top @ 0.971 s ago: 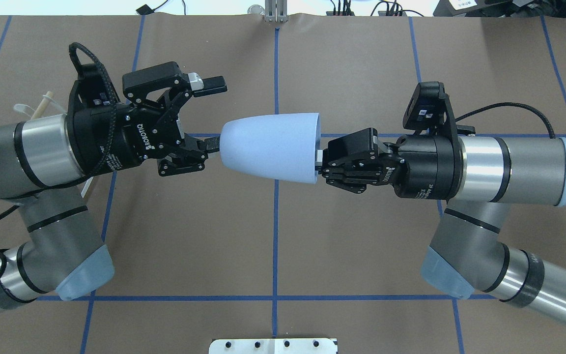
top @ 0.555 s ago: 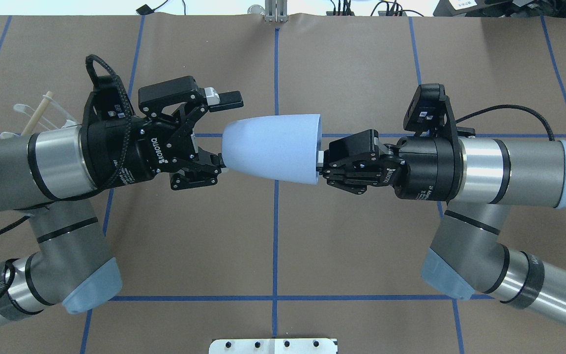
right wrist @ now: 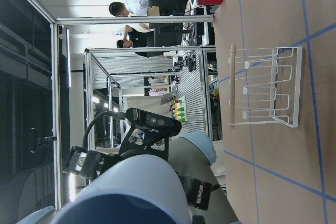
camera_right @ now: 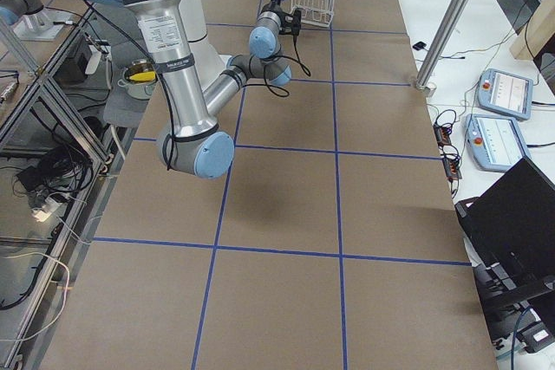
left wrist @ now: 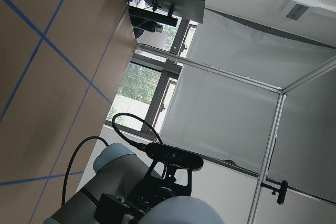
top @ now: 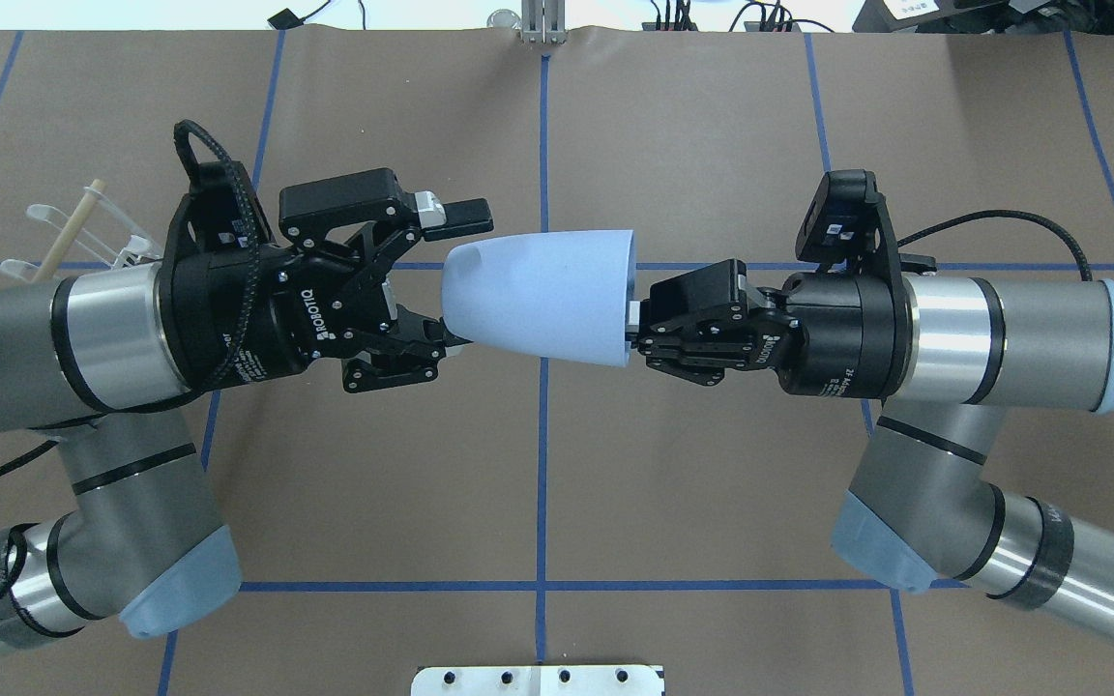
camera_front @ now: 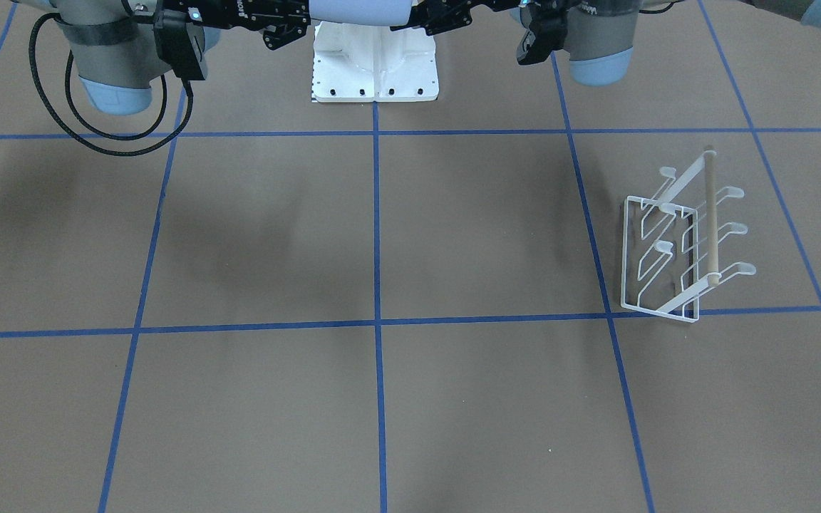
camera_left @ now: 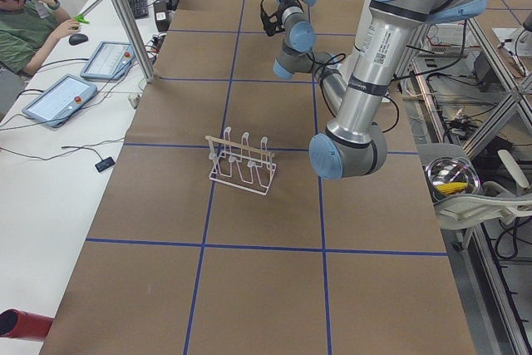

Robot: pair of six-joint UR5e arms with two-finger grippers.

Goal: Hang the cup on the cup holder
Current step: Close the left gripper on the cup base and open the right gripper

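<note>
**Closing in on the held cup from the left**

Holding the cup (top: 542,298) level in the air above the middle of the desk (top: 712,145), well clear of the surface. Wide open mouth turned toward the desk's right edge, narrow closed bottom toward the left edge.

Against a second ago:
- Barely shifted at the cup, only a touch toward the robot's edge.
- Pinched at the rim by the right gripper (top: 631,322) as before, fingers clamped on the wall of the mouth, hardly moved.
- Brought in toward the desk's middle with the left gripper (top: 473,277). Then short of the cup's bottom with a gap; now spread wide and straddling that bottom, one fingertip on the far side, the other on the near side. Touching or not: cannot tell.

To look at: pale blue, smooth, no handle, gently tapered, rounded at the closed end.

Standing on the desk toward its left edge, roughly midway between the robot's edge and the operators' edge, well apart from the cup: the cup holder (camera_front: 675,246). White wire, upturned paddle-tipped prongs, a rectangular end frame, a light wooden dowel (camera_front: 710,214) along the top. Partly hidden behind the left arm (top: 112,329) in the overhead view.
</note>
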